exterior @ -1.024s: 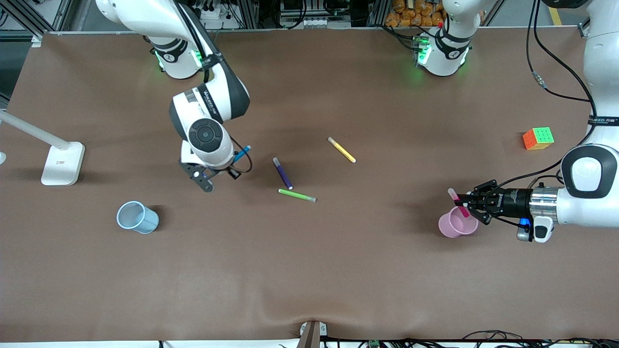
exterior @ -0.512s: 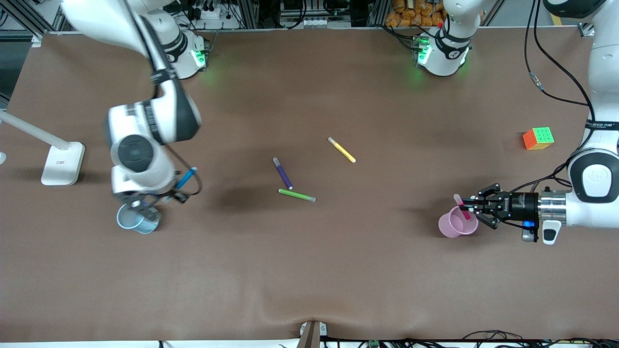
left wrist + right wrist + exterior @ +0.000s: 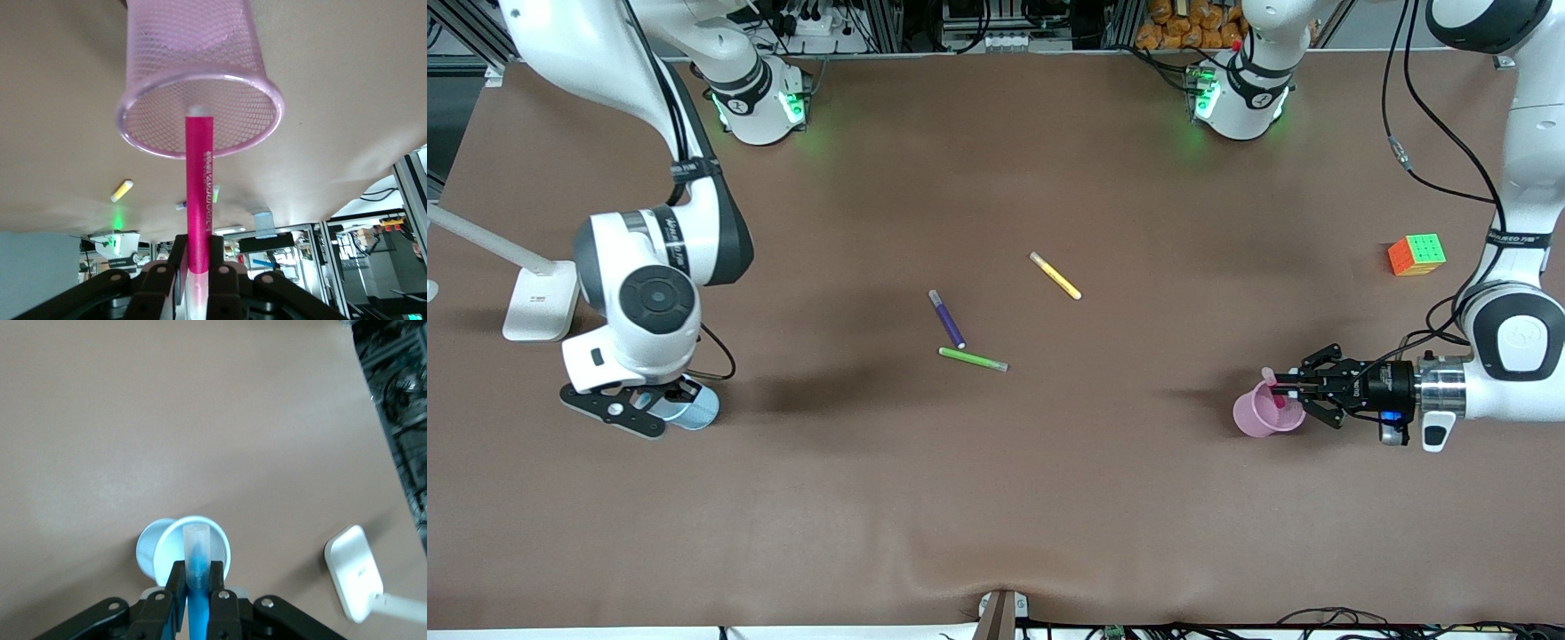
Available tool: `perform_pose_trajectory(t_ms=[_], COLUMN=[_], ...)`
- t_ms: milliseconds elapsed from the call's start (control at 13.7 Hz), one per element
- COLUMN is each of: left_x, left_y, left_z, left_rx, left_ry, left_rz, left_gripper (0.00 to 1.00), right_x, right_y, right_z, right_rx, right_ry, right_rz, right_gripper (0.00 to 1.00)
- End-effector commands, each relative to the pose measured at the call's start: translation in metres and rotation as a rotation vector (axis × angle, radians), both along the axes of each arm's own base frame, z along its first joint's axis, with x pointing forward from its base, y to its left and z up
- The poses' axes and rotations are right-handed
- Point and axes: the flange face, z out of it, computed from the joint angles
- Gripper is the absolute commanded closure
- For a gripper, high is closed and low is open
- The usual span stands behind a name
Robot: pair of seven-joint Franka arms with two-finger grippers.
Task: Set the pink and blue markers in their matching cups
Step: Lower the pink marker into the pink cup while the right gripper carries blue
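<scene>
1. Front view: the left hand (image 3: 1282, 388) grips the pink marker (image 3: 1272, 382) over the pink cup (image 3: 1258, 416); the right hand (image 3: 649, 404) hangs over the blue cup (image 3: 692, 414).
2. Left wrist view: the pink marker's tip sits at the pink cup's mouth.
3. Right wrist view: the right hand clamps the blue marker (image 3: 197, 567) above the blue cup.

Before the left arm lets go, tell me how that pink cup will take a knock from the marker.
The pink cup is thin open mesh, so probably light and likely to slide or tip if bumped. It narrows toward its base, which makes tipping likelier. The pink marker, gripped in the left claw, looks stiff, so a bump would pass straight on.
</scene>
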Motion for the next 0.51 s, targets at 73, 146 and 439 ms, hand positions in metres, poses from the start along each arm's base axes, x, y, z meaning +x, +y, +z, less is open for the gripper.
perform_pose_trajectory(t_ms=[73, 146, 439], left_x=[0.005, 0.005, 0.004], left_y=[0.000, 0.000, 0.007], left_z=[-0.007, -0.008, -0.014], left_rx=[-0.038, -0.038, -0.034], left_ry=[-0.020, -0.020, -0.043], left_rz=[0.013, 0.014, 0.008], left_gripper=[1.00, 1.00, 1.00], right_x=[0.015, 0.020, 0.024], right_y=[-0.007, -0.020, -0.023], right_z=[-0.012, -0.013, -0.030], right_rx=[-0.046, -0.057, -0.040], right_ry=[-0.069, -0.090, -0.130], right_rz=[0.039, 0.050, 0.041], right_gripper=[1.00, 1.00, 1.00])
